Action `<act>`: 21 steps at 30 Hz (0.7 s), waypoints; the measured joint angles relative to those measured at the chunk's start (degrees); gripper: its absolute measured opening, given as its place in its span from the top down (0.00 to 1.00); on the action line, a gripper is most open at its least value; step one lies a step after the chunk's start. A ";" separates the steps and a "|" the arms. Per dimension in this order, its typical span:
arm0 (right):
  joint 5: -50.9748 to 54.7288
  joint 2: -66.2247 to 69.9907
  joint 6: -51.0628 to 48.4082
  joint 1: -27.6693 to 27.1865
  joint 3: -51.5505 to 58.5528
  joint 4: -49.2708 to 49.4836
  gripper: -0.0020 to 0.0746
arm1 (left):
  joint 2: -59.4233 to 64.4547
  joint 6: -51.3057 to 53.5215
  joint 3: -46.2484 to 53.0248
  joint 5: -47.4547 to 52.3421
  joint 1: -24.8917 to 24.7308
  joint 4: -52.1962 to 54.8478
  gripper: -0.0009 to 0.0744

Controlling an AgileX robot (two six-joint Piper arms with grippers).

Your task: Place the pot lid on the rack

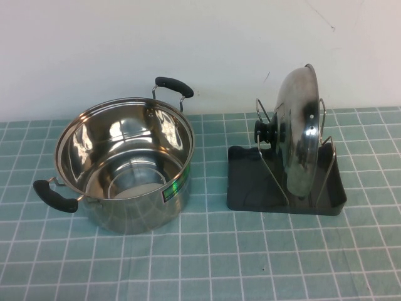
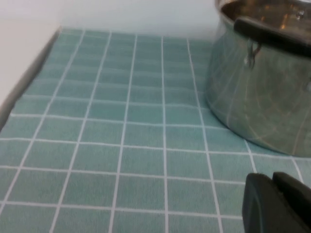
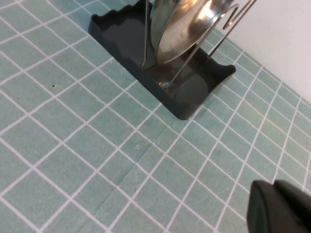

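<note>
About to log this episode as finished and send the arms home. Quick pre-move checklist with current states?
1. Pot lid stands on edge between the wire loops of the rack, knob facing the pot: ok.
2. Lid's lower rim sits inside the tray, seen from the right wrist view: ok.
3. Nothing grips the lid; no arm shows in the high view: ok.
4. Left gripper is low over the cloth beside the pot, apart from it: ok; fingers open or shut: shut, empty.
5. Right gripper is clear of the rack, with cloth between them: ok; fingers: shut, empty.
6. Pot upright, uncovered: ok.
</note>
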 joint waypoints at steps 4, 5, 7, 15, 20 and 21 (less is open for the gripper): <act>0.03 0.00 0.00 0.00 0.00 0.13 0.97 | 0.00 0.27 -0.03 0.70 0.47 -0.65 0.99; 0.03 0.00 0.00 0.00 0.00 0.13 0.97 | 0.00 0.27 -0.03 0.70 0.47 -0.65 0.99; 0.03 0.00 0.00 0.00 0.00 0.25 0.97 | 0.00 0.38 -0.03 0.70 0.47 -0.65 0.99; 0.03 0.00 0.00 0.00 0.00 0.25 0.97 | 0.00 4.09 -0.03 0.70 0.47 -0.74 0.99; 0.03 0.00 0.00 0.00 0.00 0.25 0.97 | 0.00 4.60 -0.03 0.70 -1.50 -0.29 0.99; 0.03 0.00 0.00 0.00 0.00 0.25 0.97 | 0.00 4.60 -0.03 0.70 -1.96 -0.29 0.99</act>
